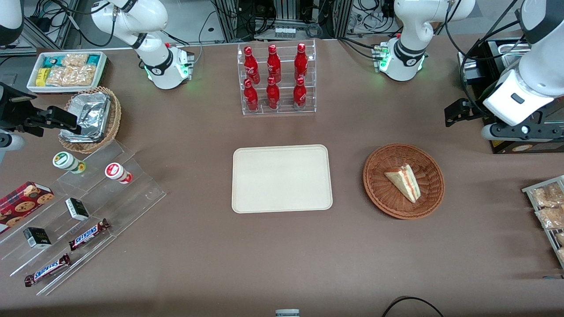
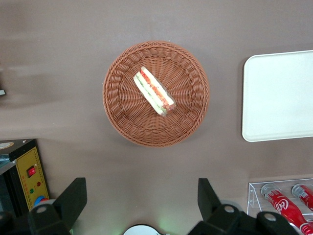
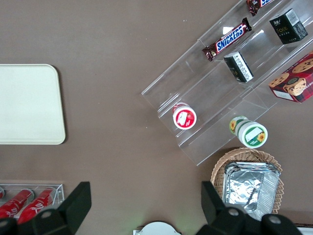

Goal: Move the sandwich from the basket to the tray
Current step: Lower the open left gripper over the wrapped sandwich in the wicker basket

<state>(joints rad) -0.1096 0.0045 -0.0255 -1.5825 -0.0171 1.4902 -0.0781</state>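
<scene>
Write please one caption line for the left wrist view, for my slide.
Open hand hovers above the table, looking down on the sandwich lying in the basket, with the bare tray beside it.

"SNICKERS" stands on two chocolate bars (image 1: 89, 234) (image 1: 47, 269) on the clear stepped rack (image 1: 88, 211). The gripper (image 2: 142, 196) bears no readable text.

My tool (image 2: 142, 203) hangs high above the basket (image 2: 155, 93), well apart from it, pointing straight down at the tabletop (image 2: 73, 58). Its two fingers (image 2: 72, 198) stand spread wide with nothing between them, my wrist level.
</scene>
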